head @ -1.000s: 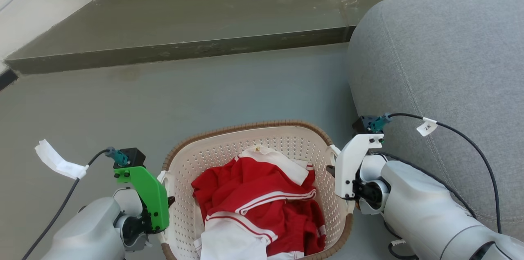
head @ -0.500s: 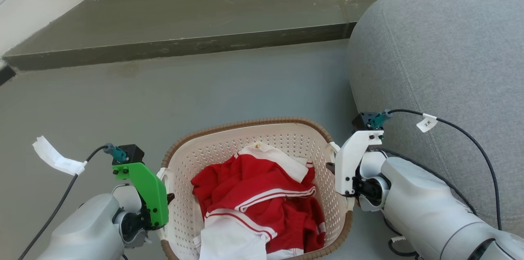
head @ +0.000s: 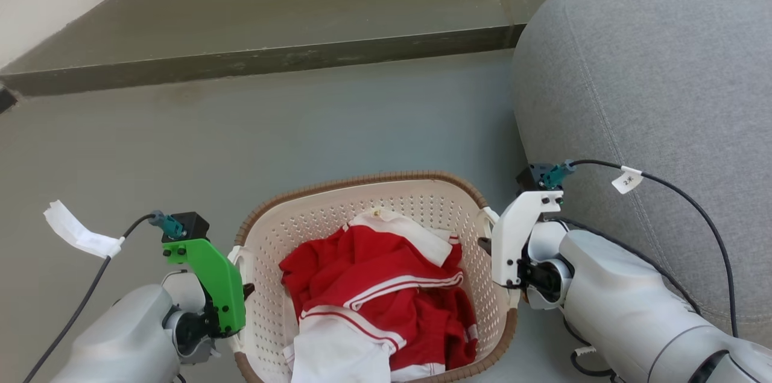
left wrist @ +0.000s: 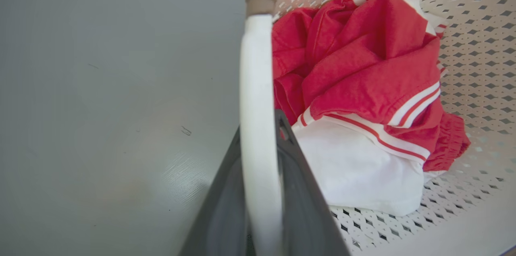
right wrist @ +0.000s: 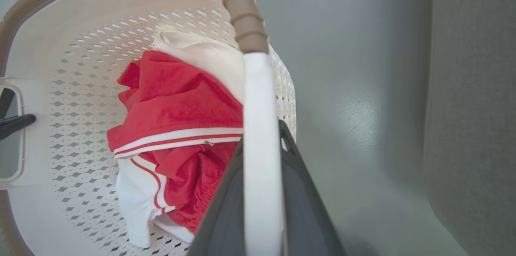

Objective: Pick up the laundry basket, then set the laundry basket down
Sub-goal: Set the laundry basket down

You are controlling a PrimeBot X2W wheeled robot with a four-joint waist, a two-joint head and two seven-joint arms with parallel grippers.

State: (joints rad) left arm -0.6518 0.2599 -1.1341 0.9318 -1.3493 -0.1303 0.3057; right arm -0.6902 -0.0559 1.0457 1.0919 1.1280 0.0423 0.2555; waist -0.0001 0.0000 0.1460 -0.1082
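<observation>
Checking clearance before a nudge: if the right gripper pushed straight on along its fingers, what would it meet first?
Likely the white handle of the laundry basket, which sits between the fingers of the right gripper; depth beyond is unclear.

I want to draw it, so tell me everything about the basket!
The basket is cream plastic, dotted with small holes, rounded-rectangular, with a brown woven-look rim. It is upright over grey floor, holding crumpled red-and-white clothes. The left gripper clamps one white handle, the right gripper the other.
</observation>
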